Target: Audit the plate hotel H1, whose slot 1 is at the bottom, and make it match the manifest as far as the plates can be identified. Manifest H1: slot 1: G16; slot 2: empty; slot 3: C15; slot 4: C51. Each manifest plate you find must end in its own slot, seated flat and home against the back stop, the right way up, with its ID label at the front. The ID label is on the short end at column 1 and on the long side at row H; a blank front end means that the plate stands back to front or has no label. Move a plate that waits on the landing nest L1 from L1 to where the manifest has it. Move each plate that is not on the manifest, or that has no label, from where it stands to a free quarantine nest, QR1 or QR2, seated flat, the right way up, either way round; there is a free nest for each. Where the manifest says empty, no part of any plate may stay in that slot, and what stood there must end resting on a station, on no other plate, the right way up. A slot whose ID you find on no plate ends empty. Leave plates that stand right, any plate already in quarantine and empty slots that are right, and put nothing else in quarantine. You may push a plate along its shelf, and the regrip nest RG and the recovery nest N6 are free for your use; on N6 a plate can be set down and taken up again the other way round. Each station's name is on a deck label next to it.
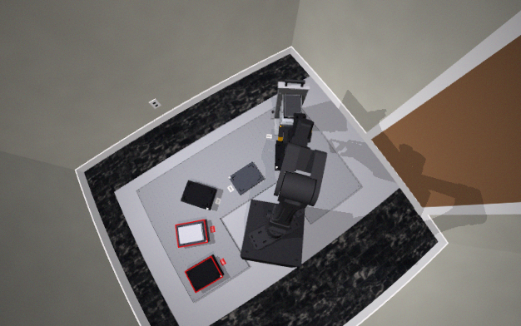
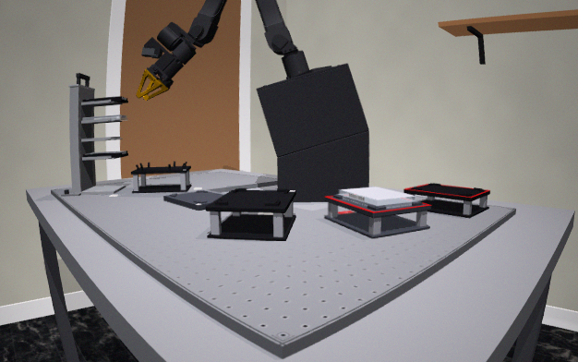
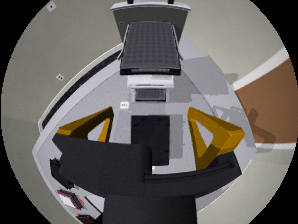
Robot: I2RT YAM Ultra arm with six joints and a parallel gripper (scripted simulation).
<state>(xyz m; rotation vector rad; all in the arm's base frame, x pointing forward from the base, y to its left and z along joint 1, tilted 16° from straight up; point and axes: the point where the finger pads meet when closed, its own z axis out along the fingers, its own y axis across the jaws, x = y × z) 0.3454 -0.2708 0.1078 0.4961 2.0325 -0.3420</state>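
Standing at the exterior view's left edge, the tall grey four-shelf plate hotel (image 2: 75, 138) carries a dark plate (image 2: 105, 100) on its top shelf; just right, slightly higher, hangs the yellow-fingered black gripper (image 2: 149, 89), spread wide, empty.

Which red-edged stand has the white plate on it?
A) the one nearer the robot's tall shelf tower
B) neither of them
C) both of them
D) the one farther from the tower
A: seen from the top, the white plate sits in the red-edged stand nearer the tower, while the other red-edged stand, farther away, shows only a dark top.
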